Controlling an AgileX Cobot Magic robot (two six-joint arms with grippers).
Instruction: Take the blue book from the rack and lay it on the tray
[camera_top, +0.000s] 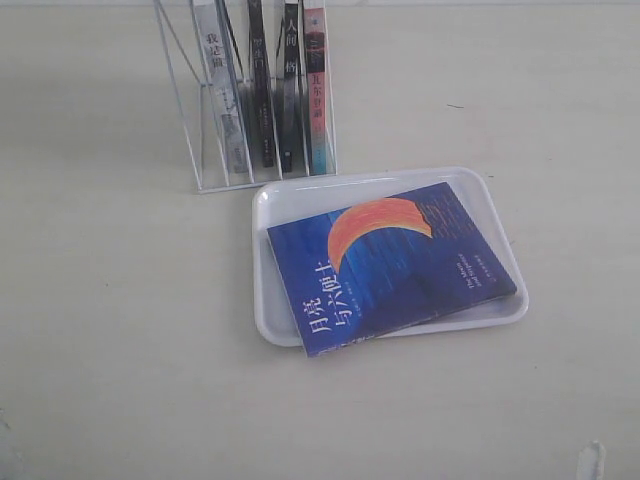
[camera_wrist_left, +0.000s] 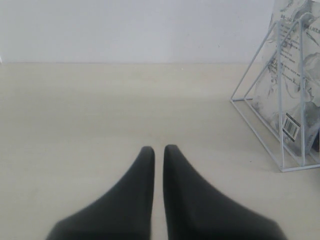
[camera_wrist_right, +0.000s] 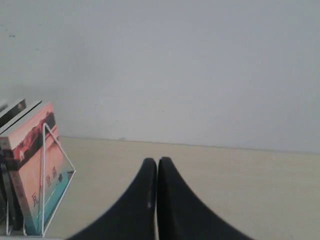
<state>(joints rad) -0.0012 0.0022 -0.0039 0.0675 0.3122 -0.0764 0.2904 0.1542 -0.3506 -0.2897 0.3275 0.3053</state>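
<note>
The blue book (camera_top: 400, 265) lies flat, cover up, on the white tray (camera_top: 290, 195), orange crescent and white title showing. It sits askew, and its near left corner juts a little over the tray's front rim. Just behind the tray stands the white wire rack (camera_top: 190, 120), still holding several upright books. Neither gripper shows in the exterior view. My left gripper (camera_wrist_left: 159, 150) hovers over bare table, fingers nearly together and empty, with the rack (camera_wrist_left: 280, 125) off to one side. My right gripper (camera_wrist_right: 157, 162) is shut on nothing, the rack's end (camera_wrist_right: 50, 150) beside it.
In the rack stand a grey-white-spined book (camera_top: 222, 90), two dark-spined books (camera_top: 262, 85) and a pink-and-teal book (camera_top: 316, 90), the last also seen in the right wrist view (camera_wrist_right: 35, 170). A pale wall rises behind the table (camera_top: 120, 330).
</note>
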